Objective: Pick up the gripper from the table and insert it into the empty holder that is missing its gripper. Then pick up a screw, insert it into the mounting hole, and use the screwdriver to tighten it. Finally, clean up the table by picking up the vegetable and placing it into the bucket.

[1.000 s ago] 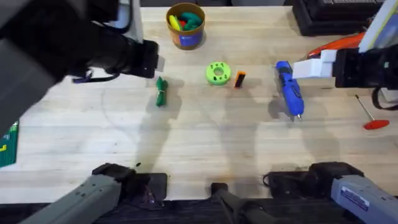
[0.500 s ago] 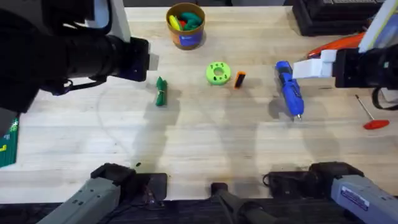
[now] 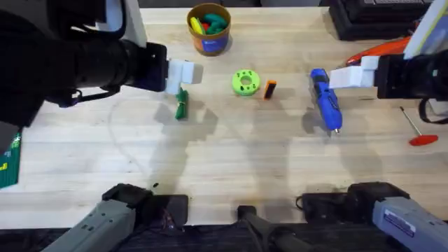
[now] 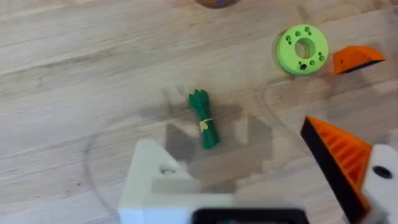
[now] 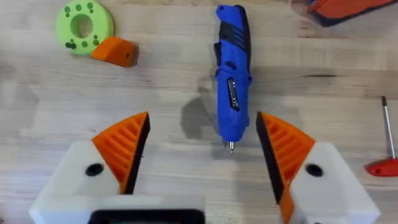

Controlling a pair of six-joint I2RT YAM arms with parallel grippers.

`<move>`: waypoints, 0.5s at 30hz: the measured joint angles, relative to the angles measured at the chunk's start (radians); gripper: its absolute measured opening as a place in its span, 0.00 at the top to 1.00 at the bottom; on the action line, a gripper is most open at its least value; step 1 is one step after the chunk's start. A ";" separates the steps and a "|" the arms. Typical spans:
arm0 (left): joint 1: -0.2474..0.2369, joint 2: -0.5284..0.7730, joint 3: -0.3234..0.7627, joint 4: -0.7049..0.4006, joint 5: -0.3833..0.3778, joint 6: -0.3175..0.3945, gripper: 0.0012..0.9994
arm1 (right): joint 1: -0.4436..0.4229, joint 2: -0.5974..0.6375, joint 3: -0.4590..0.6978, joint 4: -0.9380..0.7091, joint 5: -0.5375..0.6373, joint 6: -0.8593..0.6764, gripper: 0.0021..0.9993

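The gripper, a small orange block with a black face (image 3: 269, 89) (image 4: 357, 58) (image 5: 115, 51), lies beside a lime-green ring (image 3: 245, 82). My left gripper (image 3: 183, 73) (image 4: 227, 134) hangs open just above the vegetable (image 3: 182, 103) (image 4: 204, 118). One of its fingers is the holder, a bare white mount (image 4: 155, 180). The other finger carries an orange pad (image 4: 339, 162). My right gripper (image 3: 352, 75) (image 5: 202, 118) stands open over the blue screwdriver (image 3: 325, 100) (image 5: 231, 74), holding nothing. The bucket (image 3: 208, 43) stands at the back, with coloured items inside.
A thin rod with a red handle (image 3: 418, 131) (image 5: 385, 155) lies at the right. An orange and black item (image 3: 381, 47) sits at the back right, and a green card (image 3: 8, 164) at the left edge. Bare wood stretches across the front.
The left arm pulled left, then its white finger mount came into view above the vegetable. The right arm and the things on the table have not moved.
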 joint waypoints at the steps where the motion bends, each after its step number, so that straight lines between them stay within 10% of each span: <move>1: 0.000 0.000 0.000 0.000 0.000 0.000 0.01 | 0.000 0.000 0.000 0.000 0.000 0.000 0.01; 15: 0.000 0.000 0.000 -0.015 0.000 0.000 0.01 | 0.000 0.000 0.000 0.000 0.000 0.000 0.01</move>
